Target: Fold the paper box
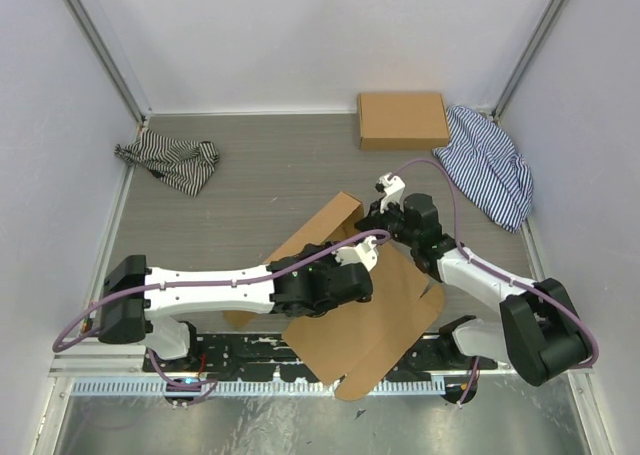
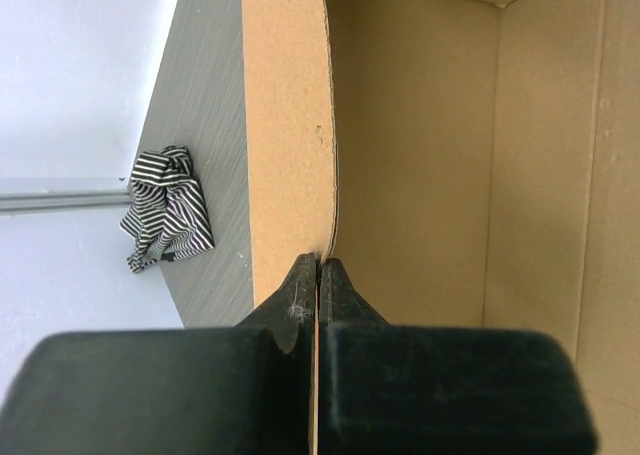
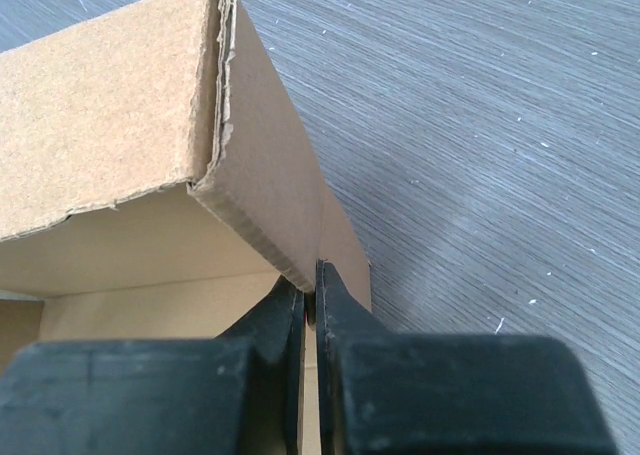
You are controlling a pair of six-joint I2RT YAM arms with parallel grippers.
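Plain brown paper box (image 1: 385, 313), black-white striped cloth (image 1: 172, 162), blue-striped cloth (image 1: 490, 165)

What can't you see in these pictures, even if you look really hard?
- Top view: the left arm covers the middle of the paper box, hiding its creases there.
- Left wrist view: the left fingers hide the wall strip they pinch.
- Right wrist view: the right fingers hide the pinched corner; the left edge cuts off most of the box.
- Top view: the other cardboard box shows only its top and front side.
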